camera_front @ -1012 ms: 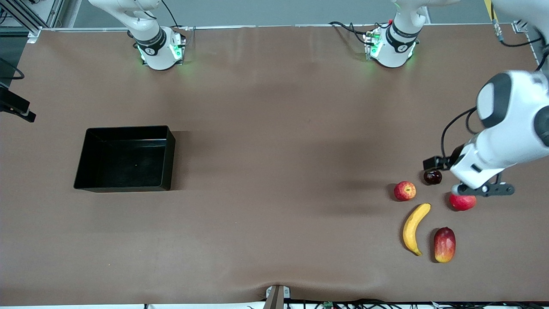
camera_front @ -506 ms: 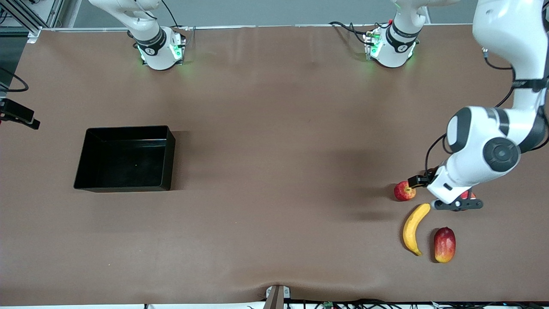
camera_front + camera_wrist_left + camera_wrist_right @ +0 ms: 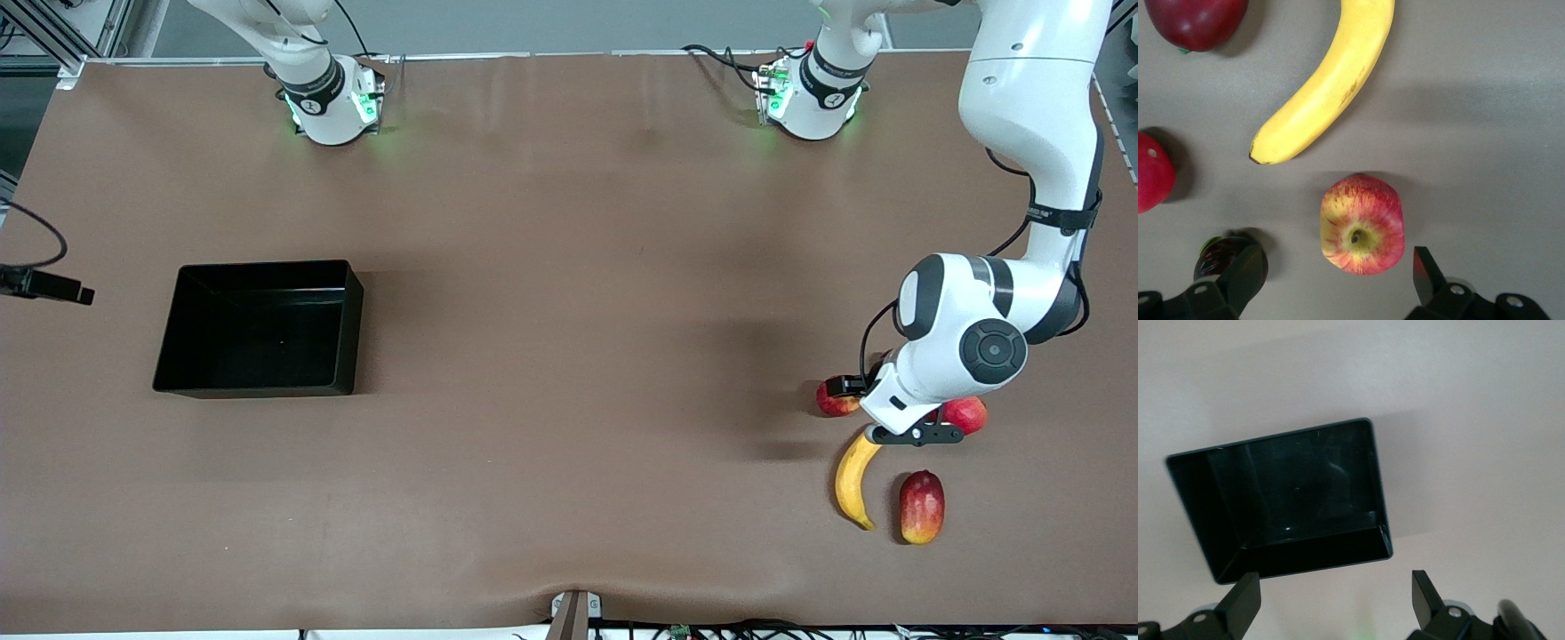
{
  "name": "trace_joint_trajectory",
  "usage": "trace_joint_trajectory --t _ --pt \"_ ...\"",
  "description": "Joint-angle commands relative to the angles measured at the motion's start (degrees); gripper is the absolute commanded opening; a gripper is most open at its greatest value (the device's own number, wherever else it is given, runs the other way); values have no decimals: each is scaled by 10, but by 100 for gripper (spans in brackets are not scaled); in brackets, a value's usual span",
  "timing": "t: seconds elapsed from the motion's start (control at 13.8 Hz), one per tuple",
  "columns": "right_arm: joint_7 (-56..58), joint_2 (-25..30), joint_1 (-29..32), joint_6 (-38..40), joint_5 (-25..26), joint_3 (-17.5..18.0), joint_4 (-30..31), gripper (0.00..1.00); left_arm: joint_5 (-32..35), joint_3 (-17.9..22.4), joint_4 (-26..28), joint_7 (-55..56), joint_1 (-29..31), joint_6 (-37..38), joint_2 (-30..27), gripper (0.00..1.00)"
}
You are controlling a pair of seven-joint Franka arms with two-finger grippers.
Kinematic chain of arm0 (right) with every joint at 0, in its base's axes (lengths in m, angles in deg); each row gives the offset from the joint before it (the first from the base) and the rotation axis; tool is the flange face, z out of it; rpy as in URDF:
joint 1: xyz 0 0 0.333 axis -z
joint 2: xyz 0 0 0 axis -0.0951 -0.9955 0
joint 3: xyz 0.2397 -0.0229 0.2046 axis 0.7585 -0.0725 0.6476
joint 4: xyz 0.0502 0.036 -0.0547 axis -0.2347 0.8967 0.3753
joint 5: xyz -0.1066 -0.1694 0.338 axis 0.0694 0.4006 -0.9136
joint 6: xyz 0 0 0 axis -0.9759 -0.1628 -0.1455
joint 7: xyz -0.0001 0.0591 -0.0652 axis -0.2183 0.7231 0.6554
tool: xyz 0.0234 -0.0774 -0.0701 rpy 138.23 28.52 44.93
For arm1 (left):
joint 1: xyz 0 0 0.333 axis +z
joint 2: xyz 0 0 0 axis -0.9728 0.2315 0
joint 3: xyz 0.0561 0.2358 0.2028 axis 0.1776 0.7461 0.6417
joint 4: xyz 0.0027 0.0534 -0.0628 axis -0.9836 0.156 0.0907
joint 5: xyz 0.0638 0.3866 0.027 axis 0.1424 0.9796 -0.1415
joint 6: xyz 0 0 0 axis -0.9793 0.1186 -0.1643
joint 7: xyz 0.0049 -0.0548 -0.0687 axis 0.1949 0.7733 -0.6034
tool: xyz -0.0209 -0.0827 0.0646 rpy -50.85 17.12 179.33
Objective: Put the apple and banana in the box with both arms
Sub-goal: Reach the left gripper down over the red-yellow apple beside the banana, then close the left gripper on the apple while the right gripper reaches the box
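Note:
The apple (image 3: 834, 404) lies among several fruits toward the left arm's end, partly hidden by the left arm. In the left wrist view the apple (image 3: 1361, 223) is stem dimple up. My left gripper (image 3: 1335, 277) is open and empty above it, one finger on each side. In the front view that gripper (image 3: 909, 434) is over the banana's upper tip. The banana (image 3: 852, 484) lies nearer the camera; the banana (image 3: 1331, 80) lies beside the apple. My right gripper (image 3: 1335, 587) is open and empty, high over the table beside the empty black box (image 3: 1305, 553). The box (image 3: 267, 265) sits toward the right arm's end.
A red-and-yellow mango (image 3: 921, 507) lies beside the banana. A plain red fruit (image 3: 969, 413) lies beside the left wrist. A dark plum (image 3: 1217, 255) shows by one left finger. A dark part of the right hand (image 3: 49, 286) shows at the view's edge.
The left arm swung from over the plain red fruit toward the apple and banana tip, now covering the plum. The dark right-hand part moved lower in the front view.

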Motion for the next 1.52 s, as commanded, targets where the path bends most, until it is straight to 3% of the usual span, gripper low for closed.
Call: trace_joint_trajectory --t 0.0,0.14,0.22,0.29,0.43,0.58,0.72,0.94,1.01,1.16,1.23,1.45 --pt "64 -52 34 -3 3 8 -5 100 5 -3 -5 14 -1 -10 6 67" --pt "84 -66 40 -38 1 8 15 100 5 -3 -6 15 -6 -13 13 24" --pt "104 -65 40 -73 1 8 47 100 5 -3 -5 15 -6 -17 15 12" --pt "127 -65 44 -98 0 9 73 100 4 -3 -5 18 -6 -25 18 9" --pt "146 -66 47 -117 0 9 91 100 4 -4 -4 29 -7 -38 27 14" --pt "149 -74 51 -173 0 9 126 100 5 -5 -5 31 -7 -41 30 31" --pt "149 -75 48 -271 0 9 188 100 5 -5 -5 31 -7 -41 30 55" --pt "162 -106 51 -369 -1 10 234 100 5 -5 -5 31 -6 -41 30 71" --pt "171 -117 52 -378 -1 11 235 78 5 -5 -4 31 -7 -41 31 73" --pt "175 -119 48 -365 -3 11 235 12 5 -5 -4 31 -7 -41 33 82" --pt "175 -119 51 -345 -5 12 234 0 5 -5 -3 31 -7 -41 35 83" --pt "173 -115 45 -322 -7 13 226 0 4 -5 -1 33 -6 -62 57 83"
